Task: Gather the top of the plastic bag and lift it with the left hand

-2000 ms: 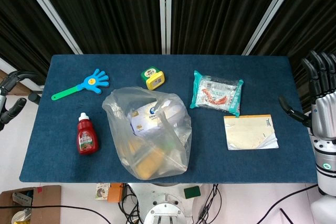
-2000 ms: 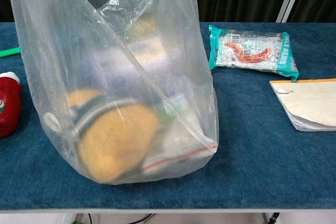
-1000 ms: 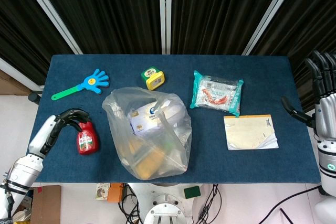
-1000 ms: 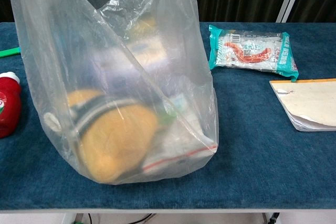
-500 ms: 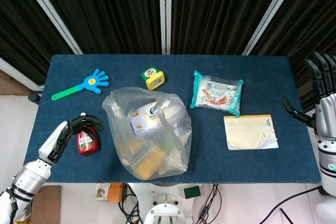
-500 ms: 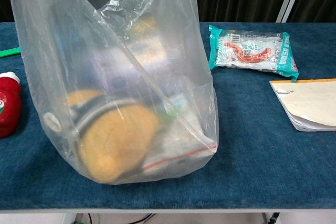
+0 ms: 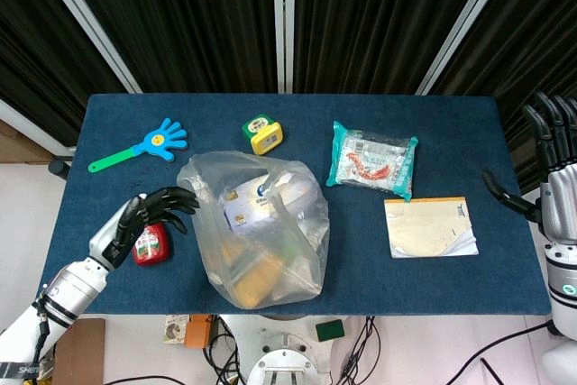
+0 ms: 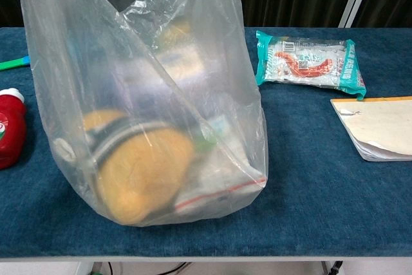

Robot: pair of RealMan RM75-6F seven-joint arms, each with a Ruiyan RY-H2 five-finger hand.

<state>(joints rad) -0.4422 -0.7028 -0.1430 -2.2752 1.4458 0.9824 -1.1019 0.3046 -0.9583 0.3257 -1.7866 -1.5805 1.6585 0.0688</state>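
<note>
On the blue worktop [image 7: 451, 132] we've got one clear plastic bag [image 7: 257, 227] standing with goods inside, too jumbled to count. One red sauce bottle [image 7: 151, 242], one blue-and-green hand clapper toy [image 7: 144, 145], one small yellow-and-green tape measure [image 7: 263, 133], one teal-edged snack packet [image 7: 372, 160], and one tan notepad [image 7: 430, 226]. Two robot hands in shot: the left robot hand [image 7: 144, 217] and the right robot hand [image 7: 550, 178].

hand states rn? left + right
Left hand: open, fingers spread, holding nothing, above the red bottle, beside the plastic bag.
Right hand: open, empty, at the table's right edge.
</note>
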